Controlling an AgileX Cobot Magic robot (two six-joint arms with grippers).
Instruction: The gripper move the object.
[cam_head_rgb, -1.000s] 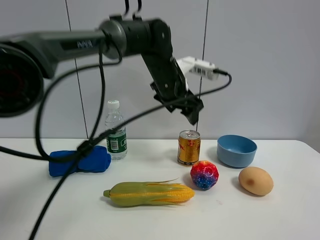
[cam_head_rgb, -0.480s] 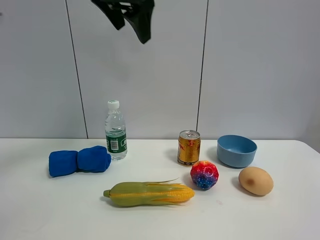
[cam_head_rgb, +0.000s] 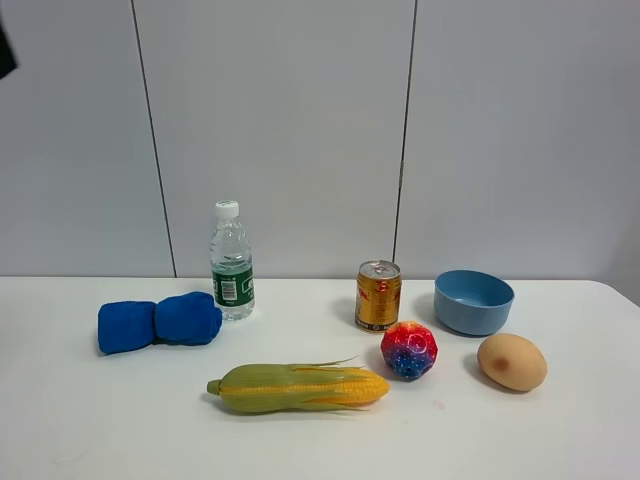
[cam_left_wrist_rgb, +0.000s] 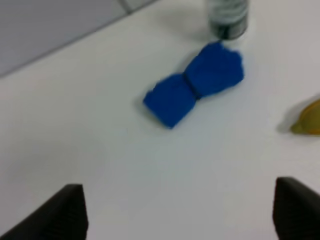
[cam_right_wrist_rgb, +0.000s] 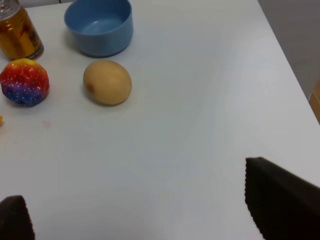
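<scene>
1. Gold drink can (cam_head_rgb: 378, 295) stands upright on the white table (cam_head_rgb: 520, 440), untouched.
2. Relative to the can: blue bowl (cam_head_rgb: 473, 301) just beside it, spiky ball (cam_head_rgb: 409, 350) close in front, water bottle (cam_head_rgb: 232, 262) well apart.
3. Left gripper (cam_left_wrist_rgb: 175, 212): fingers spread wide, holding nothing, above the blue cloth (cam_left_wrist_rgb: 195, 83).
4. Right gripper (cam_right_wrist_rgb: 145, 212): fingers wide apart, empty, well apart from the can.

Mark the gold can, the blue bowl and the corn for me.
gold can (cam_head_rgb: 378, 296), exterior high view, middle of its side.
blue bowl (cam_head_rgb: 473, 311), exterior high view, front wall.
corn (cam_head_rgb: 300, 387), exterior high view, middle of the cob.
</scene>
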